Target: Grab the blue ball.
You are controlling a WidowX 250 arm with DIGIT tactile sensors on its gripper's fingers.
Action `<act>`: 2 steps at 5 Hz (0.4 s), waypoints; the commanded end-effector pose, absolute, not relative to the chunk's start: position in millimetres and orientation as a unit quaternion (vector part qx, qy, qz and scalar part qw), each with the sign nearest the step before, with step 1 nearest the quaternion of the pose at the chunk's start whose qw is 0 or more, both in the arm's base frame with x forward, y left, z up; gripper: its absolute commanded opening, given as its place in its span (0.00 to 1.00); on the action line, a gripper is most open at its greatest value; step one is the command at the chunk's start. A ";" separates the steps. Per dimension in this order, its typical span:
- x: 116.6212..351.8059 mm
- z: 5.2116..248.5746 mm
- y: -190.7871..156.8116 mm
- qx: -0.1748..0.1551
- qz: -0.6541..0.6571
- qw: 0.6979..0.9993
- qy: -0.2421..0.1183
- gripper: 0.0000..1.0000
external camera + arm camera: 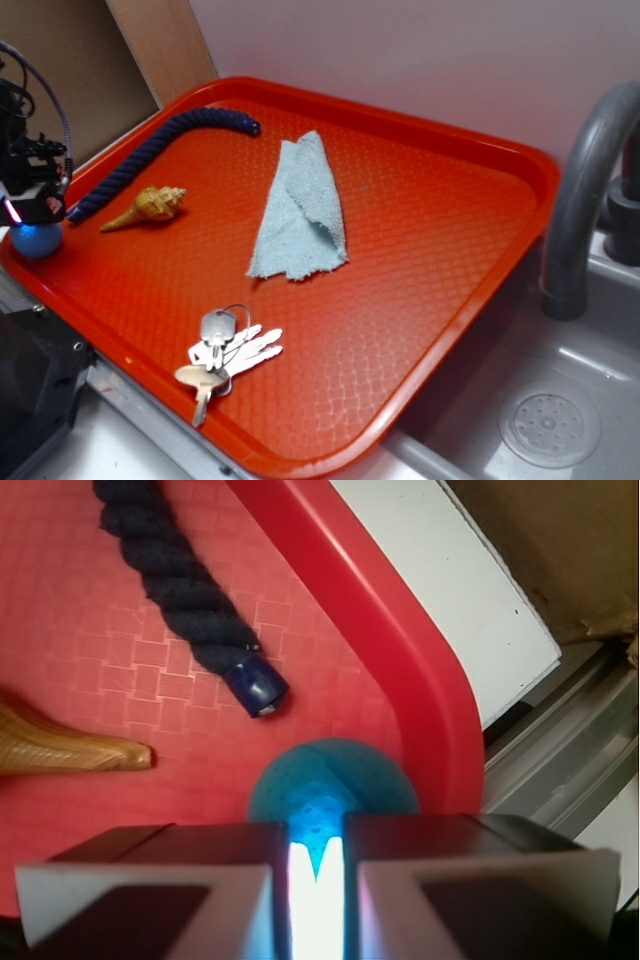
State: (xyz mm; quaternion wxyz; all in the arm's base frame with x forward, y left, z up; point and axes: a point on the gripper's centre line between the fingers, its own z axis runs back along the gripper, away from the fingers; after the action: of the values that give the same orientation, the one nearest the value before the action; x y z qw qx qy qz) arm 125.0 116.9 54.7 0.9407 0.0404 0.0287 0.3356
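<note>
- gripper (35, 212) sits right over the blue ball (37, 240), far-left corner of red tray (440, 300)
- wrist view: jaws nearly together, only a narrow lit slit between them; ball (335, 780) just past the tips; can't tell if it's gripped
- navy rope (150, 155) end beside ball, not touching
- seashell (148, 206) just right of ball
- cloth (300, 210) mid-tray, keys (225, 350) near edge

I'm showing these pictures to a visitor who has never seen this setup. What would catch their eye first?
Probably the big red tray beside the sink, with a pale blue cloth lying crumpled near its middle. Next, the gripper at the tray's left corner, right above the blue ball, with a bright glow on the ball in the wrist view. A dark rope, a seashell and a bunch of keys lie scattered around.
</note>
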 end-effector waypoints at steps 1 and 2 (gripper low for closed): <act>117.9 61.0 130.8 0.078 0.355 0.932 0.013 1.00; 116.0 57.8 133.7 0.090 0.351 0.932 0.013 1.00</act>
State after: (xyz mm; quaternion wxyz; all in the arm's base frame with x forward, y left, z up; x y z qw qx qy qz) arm 126.3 129.6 52.7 0.9324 0.0874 0.0202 0.3500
